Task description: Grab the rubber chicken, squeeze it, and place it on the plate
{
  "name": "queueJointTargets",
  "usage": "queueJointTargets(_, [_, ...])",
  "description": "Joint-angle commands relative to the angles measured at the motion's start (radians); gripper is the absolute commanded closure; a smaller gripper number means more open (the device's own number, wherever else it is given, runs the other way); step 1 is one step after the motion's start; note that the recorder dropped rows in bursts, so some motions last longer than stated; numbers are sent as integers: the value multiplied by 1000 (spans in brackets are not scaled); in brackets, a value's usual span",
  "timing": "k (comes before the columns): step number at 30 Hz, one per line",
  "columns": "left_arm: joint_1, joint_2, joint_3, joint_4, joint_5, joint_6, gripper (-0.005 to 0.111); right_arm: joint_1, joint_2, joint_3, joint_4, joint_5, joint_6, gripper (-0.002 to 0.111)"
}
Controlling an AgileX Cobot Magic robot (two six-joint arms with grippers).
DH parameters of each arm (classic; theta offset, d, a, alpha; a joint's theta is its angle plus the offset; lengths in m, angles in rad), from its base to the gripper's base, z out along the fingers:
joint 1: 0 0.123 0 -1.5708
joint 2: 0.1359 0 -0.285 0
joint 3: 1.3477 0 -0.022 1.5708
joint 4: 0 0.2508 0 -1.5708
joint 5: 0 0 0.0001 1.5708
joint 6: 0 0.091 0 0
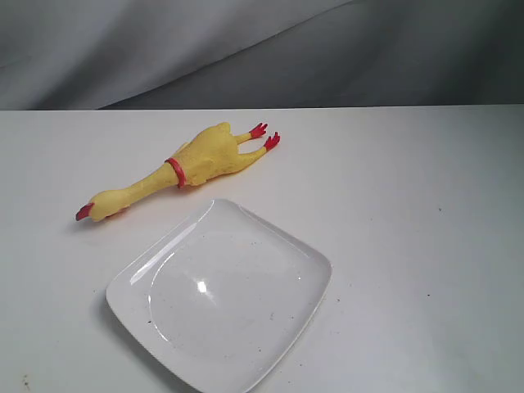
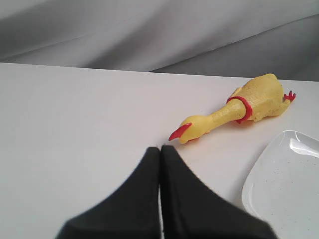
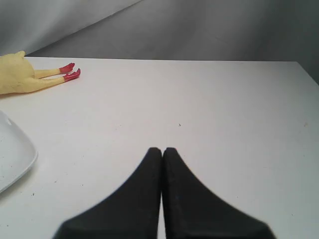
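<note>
Lying beside plate (image 1: 237, 311), rubber chicken (image 1: 187, 166), left pincer (image 2: 160, 149) pressed together, right pincer (image 3: 162, 150) pressed together

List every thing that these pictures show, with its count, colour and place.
rubber chicken: 1, yellow with red feet, beak and neck band; lying on the table, just beyond the plate, not on it
plate: 1, white; on the table, near side, nothing on it
table: 1, white; under everything
cloth backdrop: 1, grey; behind the table
left gripper: 1, black; shut, empty, its tips well short of the chicken's head
right gripper: 1, black; shut, empty, over bare table
</note>
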Motion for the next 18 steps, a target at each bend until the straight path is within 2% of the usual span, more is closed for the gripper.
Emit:
queueJointTargets(1, [5,-3,5,-7,-13,0,106,-7,-3,3,-11,-1,1,108])
queueJointTargets(14, [5,-3,5,-7,-13,0,106,-7,-3,3,-11,-1,3,108])
queueJointTargets(16, [5,-3,5,-7,-13,0,106,-7,-3,3,-41,-48,-3,108])
queueJointTargets(18, [5,-3,5,-7,-13,0,106,-7,-3,3,-41,-169,-3,108])
